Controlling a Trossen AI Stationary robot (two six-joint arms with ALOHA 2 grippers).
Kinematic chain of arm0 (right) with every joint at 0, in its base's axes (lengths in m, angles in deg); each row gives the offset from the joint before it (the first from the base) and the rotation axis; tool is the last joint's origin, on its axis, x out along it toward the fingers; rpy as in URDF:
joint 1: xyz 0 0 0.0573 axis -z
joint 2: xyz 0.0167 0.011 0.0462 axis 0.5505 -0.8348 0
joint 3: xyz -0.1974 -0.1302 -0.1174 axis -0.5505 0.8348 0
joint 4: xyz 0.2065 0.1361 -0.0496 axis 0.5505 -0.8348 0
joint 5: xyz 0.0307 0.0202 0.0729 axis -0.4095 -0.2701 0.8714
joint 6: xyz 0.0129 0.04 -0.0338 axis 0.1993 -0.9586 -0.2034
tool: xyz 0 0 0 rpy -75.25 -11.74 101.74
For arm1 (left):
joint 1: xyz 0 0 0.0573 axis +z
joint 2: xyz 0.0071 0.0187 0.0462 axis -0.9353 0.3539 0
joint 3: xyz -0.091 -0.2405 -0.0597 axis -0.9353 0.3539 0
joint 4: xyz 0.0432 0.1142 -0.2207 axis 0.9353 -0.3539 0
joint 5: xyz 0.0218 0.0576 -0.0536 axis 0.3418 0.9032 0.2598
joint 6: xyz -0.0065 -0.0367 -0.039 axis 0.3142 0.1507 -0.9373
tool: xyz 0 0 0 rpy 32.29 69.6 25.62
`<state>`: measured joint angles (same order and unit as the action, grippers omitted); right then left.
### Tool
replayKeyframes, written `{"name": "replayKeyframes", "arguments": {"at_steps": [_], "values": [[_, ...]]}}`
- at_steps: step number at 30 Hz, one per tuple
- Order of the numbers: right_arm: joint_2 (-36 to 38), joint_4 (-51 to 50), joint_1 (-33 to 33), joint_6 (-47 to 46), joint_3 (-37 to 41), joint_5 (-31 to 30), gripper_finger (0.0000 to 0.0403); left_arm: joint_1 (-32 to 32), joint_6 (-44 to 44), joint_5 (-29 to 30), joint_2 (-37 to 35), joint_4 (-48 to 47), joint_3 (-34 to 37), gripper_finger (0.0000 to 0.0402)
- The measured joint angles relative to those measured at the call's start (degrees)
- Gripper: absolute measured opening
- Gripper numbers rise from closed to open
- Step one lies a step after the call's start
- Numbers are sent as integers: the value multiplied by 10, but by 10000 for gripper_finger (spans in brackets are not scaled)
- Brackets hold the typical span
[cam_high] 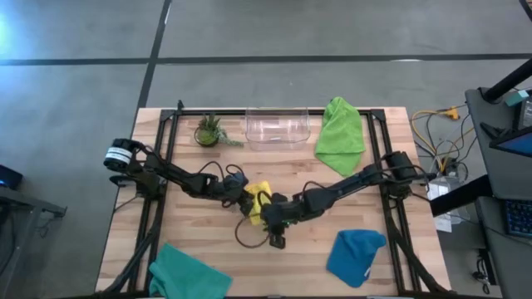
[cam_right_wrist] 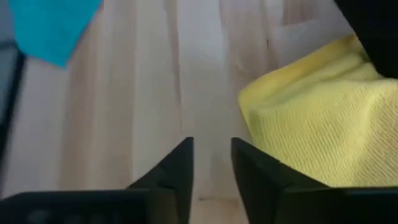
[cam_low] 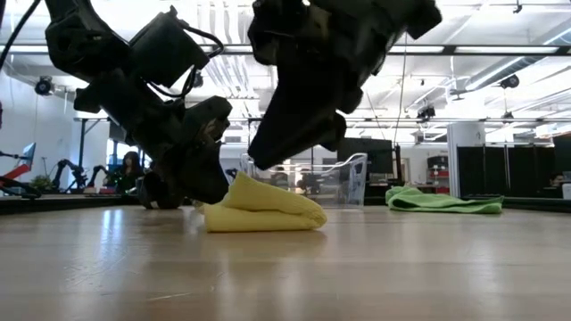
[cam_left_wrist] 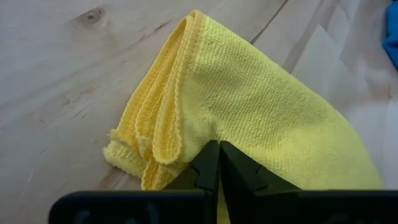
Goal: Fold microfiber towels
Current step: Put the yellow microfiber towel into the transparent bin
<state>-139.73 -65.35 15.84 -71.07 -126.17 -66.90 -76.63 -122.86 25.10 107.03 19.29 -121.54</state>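
Where both arms meet at mid-table, yellow towel (cam_high: 259, 198) lies folded in layers, the landmark here. Left gripper (cam_left_wrist: 217, 163) sits pinched tight at its edge, seemingly on a fold, though the contact is hard to see. Right gripper (cam_right_wrist: 211, 163) hangs just beside the towel, fingers narrowly parted, nothing between them. Beyond the yellow towel: clear plastic bin (cam_high: 278, 126), small potted plant (cam_high: 209, 130), lime green towel (cam_high: 341, 135) draped at the table's far edge. Nearer side: teal towel (cam_high: 186, 272) and blue towel (cam_high: 357, 256), well apart from it.
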Motion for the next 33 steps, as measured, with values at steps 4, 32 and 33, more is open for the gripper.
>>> {"name": "replayKeyframes", "arguments": {"at_steps": [4, 32, 33], "values": [[0, -18, -21, 46, 0, -93, 147, 0, 0, -2, 0, 3, 0, 0], [-5, -33, -11, 140, 0, -142, 134, -1, -1, 31, -44, -9, 3, 0], [-5, -32, -10, 140, 0, -136, 133, -1, -1, 38, -51, -17, 3, 0]]}}
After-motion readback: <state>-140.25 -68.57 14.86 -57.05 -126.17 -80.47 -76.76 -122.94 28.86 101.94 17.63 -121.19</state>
